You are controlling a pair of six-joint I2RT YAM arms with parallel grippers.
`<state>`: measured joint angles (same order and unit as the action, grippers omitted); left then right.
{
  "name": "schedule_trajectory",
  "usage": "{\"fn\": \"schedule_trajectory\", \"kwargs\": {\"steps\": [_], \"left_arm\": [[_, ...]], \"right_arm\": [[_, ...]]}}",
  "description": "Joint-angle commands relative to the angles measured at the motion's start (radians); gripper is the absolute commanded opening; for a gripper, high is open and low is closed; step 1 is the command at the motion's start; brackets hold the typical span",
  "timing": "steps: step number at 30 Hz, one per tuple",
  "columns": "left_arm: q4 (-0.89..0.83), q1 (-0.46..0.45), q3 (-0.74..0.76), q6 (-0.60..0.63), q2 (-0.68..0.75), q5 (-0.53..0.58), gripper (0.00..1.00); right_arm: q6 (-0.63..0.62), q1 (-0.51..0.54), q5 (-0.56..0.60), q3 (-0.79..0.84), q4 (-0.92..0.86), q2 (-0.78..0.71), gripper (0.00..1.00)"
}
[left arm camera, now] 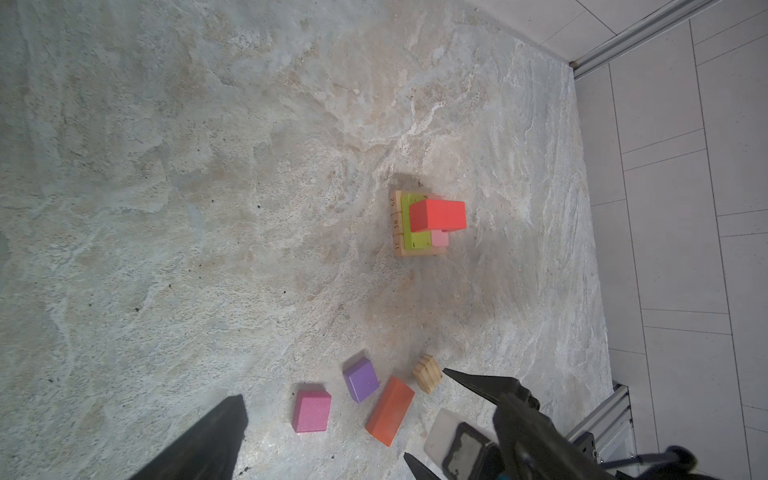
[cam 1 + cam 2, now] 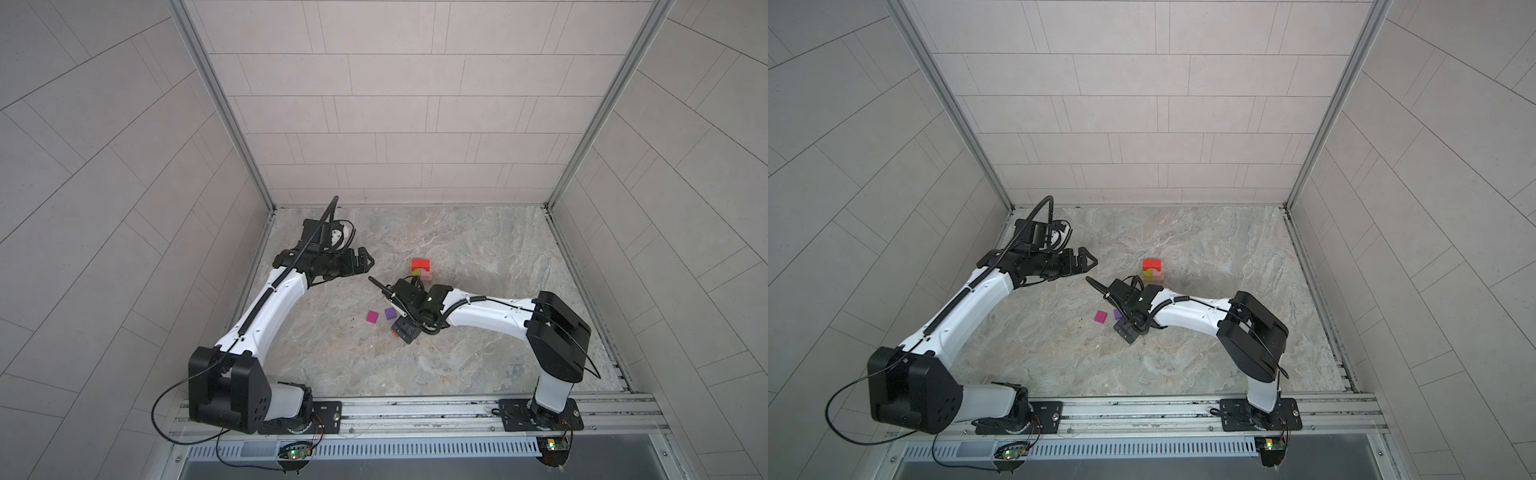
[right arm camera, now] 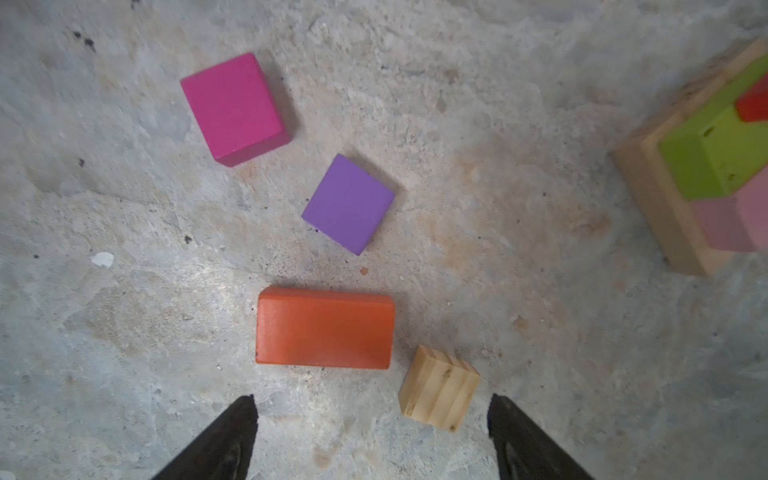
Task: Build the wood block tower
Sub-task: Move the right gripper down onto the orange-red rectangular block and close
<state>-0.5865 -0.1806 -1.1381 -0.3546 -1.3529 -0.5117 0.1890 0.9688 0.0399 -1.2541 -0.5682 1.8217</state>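
My right fingers (image 3: 232,432) stand open and empty, just short of the orange block (image 3: 324,328), which I judge the next pick. The purple cube (image 3: 348,203) and magenta cube (image 3: 235,108) lie beyond it on the desk (image 3: 124,332). My left fingers (image 1: 216,432) hang open, clear of the mid-desk tower (image 1: 428,222).

A magenta cube (image 3: 235,109), a purple cube (image 3: 348,203), an orange rectangle (image 3: 324,328) and a striped tan piece (image 3: 438,388) are pictured against a mottled grey-beige tabletop (image 3: 540,83) — the tower (image 1: 438,214) is layered tan, green, pink and red.
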Motion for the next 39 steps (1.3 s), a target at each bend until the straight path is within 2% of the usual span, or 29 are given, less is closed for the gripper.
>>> {"fn": "schedule_trajectory", "kwargs": {"steps": [1,19,33,39], "left_arm": [[0.008,0.008,0.012,-0.006,-0.003,-0.01,1.0],[0.01,0.008,0.012,-0.007,0.0,-0.014,1.0],[0.013,0.007,0.015,-0.007,0.006,-0.018,1.0],[0.014,0.007,0.017,-0.007,0.008,-0.018,1.0]], "right_arm": [[-0.028,0.007,0.012,-0.019,-0.01,0.024,0.88],[0.027,0.011,-0.062,-0.075,0.023,0.134,0.89],[0.074,0.011,-0.062,-0.084,0.021,0.159,0.81],[0.089,0.007,-0.052,-0.08,0.021,0.147,0.72]]}}
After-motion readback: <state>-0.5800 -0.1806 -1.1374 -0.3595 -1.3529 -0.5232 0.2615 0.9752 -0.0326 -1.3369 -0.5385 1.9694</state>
